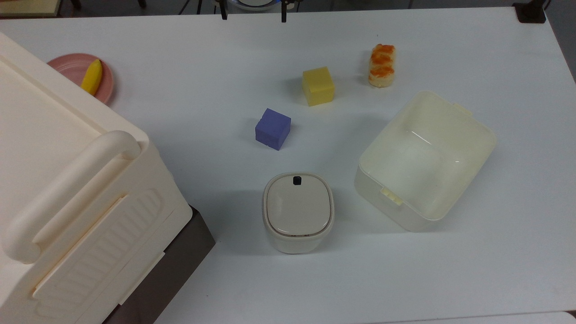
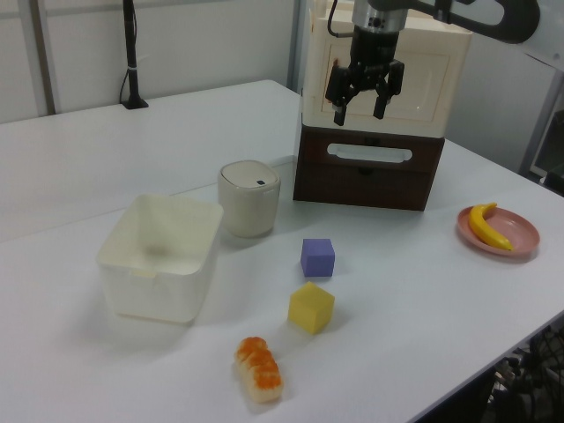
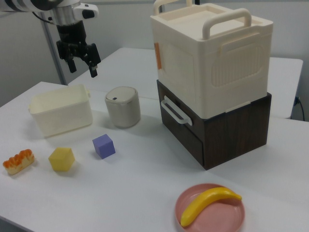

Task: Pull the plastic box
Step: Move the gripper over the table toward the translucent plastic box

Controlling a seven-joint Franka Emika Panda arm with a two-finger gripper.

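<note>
Plastic box (image 1: 425, 159) sits lidless on the white worktop (image 1: 225, 54), at the top view's right, just beside the lidded beige container (image 1: 298, 211) (black button on its lid). The hand (image 2: 363, 103) hangs in the air with fingers spread, holding nothing, well apart from the box. A purple cube (image 1: 272, 128) and yellow cube (image 1: 318, 85) lie nearby.

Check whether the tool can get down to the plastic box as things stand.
Probably yes: the tool hangs open above the table, and the lidless plastic box has nothing over it; the lidded container stands apart.
</note>
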